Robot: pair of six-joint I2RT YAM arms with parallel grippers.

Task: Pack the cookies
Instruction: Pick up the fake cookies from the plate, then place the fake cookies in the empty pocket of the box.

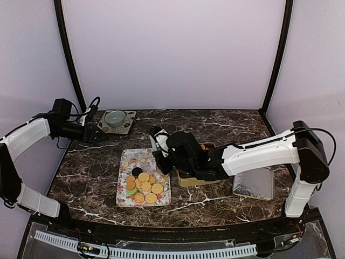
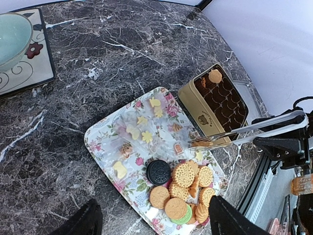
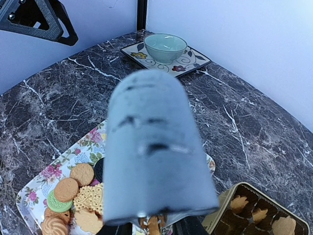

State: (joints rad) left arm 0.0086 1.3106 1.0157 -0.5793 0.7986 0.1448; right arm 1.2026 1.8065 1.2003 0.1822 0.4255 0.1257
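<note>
- The left gripper (image 1: 92,133) hangs at the far left of the table (image 1: 97,178). Its two fingers are spread wide and hold nothing.
- Just beside it, a pale green bowl (image 1: 115,117) sits on a flowered mat (image 1: 129,128). There are no cookies there.
- In the middle lies a flowered tray (image 1: 125,162). The cookies (image 1: 144,186) are bunched at its near end, some leaning on each other. Most are golden, one is dark and one is green. The far end of the tray has only a few small pieces scattered on it.
- I think the cookies are light, stiff and dry. They would likely crack or crumble if squeezed hard, and the round ones could slip. The best hold is a soft pinch across the two flat faces or on the rim of a top cookie, not one buried in the pile.
- The right gripper (image 2: 281,143) is pressed together on a pair of pale tongs (image 2: 254,129). The tong tips hang over the tray's right edge, near the tin. I cannot tell if a cookie is between the tips.
- Touching the tray's right side is a gold tin (image 2: 195,105) with brown paper cups. At least one cookie (image 2: 214,76) is already in a far cup. Many cups look empty, so the job seems just begun.
- At the far right lies a flat silver piece (image 1: 253,183), maybe the tin's lid.
</note>
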